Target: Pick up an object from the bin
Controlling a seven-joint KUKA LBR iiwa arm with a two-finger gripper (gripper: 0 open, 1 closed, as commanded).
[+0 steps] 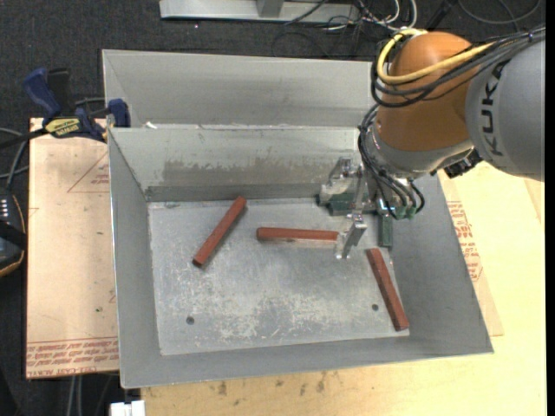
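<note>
Seen from above and slightly to one side: a gripper [360, 232], a cluster of silver and dark metal parts, low in the right half of a grey metal bin [130, 258]. Hangs directly beneath a rounded orange cover [425, 85] at the wrist, with yellow cables [408, 42] looped over the top of that cover. Behind it, a thick grey arm [520, 120], reaching in from the right. Open or closed: cannot tell from this angle. Nothing visible in its grasp.

Closest to the tool: the middle stick [295, 234], reddish-brown, long, thin and straight. Lies flat and nearly level across the centre of the bin floor. Meets the silver lower tip of the tool with its right end, seemingly touching, though actual contact hard to confirm.

Just below the tool: the right stick [387, 289], same kind and colour. Slants from upper left to lower right, with its upper end close under the tool and its lower end near the front right corner of the floor. Lies apart from the middle stick.

Well to the left: the left stick [219, 231], again the same kind and colour. Slants from upper right to lower left, with its upper end near the foot of the back wall. Separated from the middle stick by bare floor.

All three flat on scuffed grey metal, none stacked, inside sloping walls.
</note>
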